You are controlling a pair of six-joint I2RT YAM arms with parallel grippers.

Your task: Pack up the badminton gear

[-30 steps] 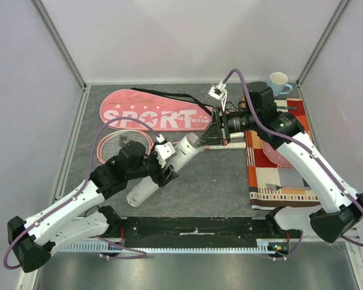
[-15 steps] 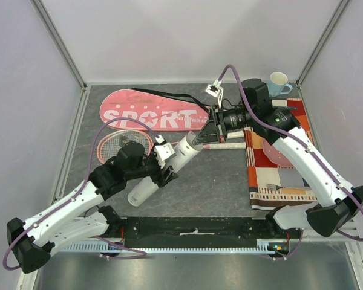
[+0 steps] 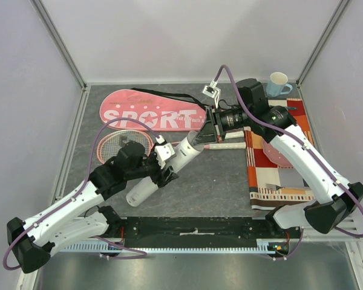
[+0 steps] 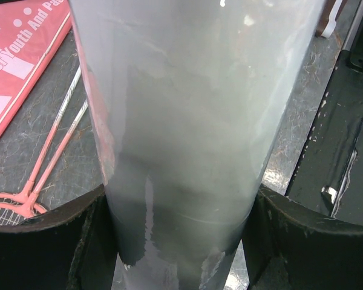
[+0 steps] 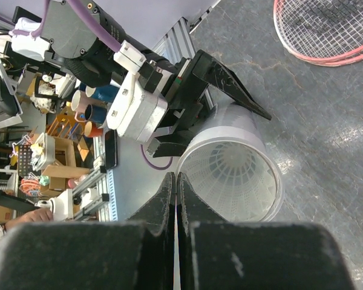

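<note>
1. Top view: left gripper clamps the white tube mid-table, mouth toward 1 o'clock; bare table lies at 3 o'clock.
2. Left wrist: fingers press both tube walls.
3. Right wrist: right gripper, fingers closed together, is just beside the tube's mouth; a shuttlecock lies inside.

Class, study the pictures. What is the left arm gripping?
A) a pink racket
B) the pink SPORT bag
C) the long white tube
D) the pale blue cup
C: in the left wrist view the white tube sits clamped between the jaws of the left gripper, and the top view shows the same hold.
</note>
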